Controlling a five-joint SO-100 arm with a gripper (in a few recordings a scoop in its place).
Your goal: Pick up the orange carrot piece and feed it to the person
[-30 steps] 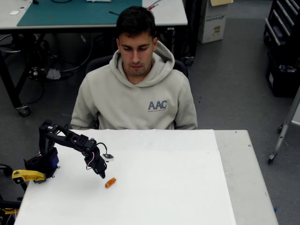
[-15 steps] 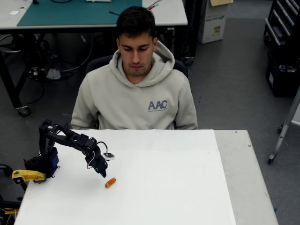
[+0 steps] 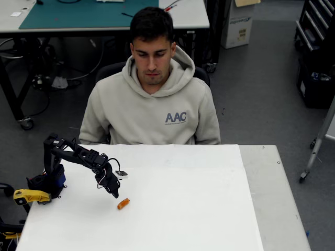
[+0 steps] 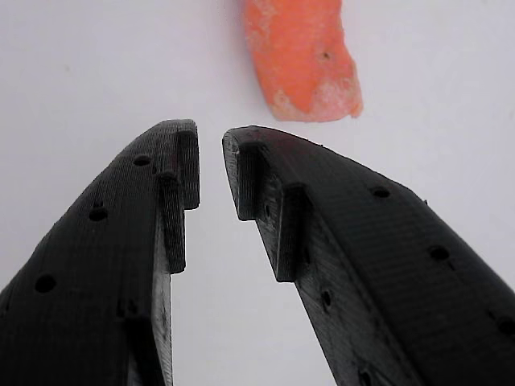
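Carrot piece (image 4: 302, 58) lies just beyond the seemingly narrow-gapped fingers (image 4: 181, 161)

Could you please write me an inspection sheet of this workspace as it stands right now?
Surface: white table, flat, with a grey strip along its right edge in the overhead view.
Job's things: orange carrot piece lies on the table, ungrasped; the person sits behind the table's far edge.
Clutter: nothing seen on the table.
Grippers: gripper hovers just short of the carrot piece, jaws slightly parted, nothing between them.
Cables: thin wires loop along the arm near the wrist.
Surroundings: green-topped bench, cardboard box and grey floor behind the person.
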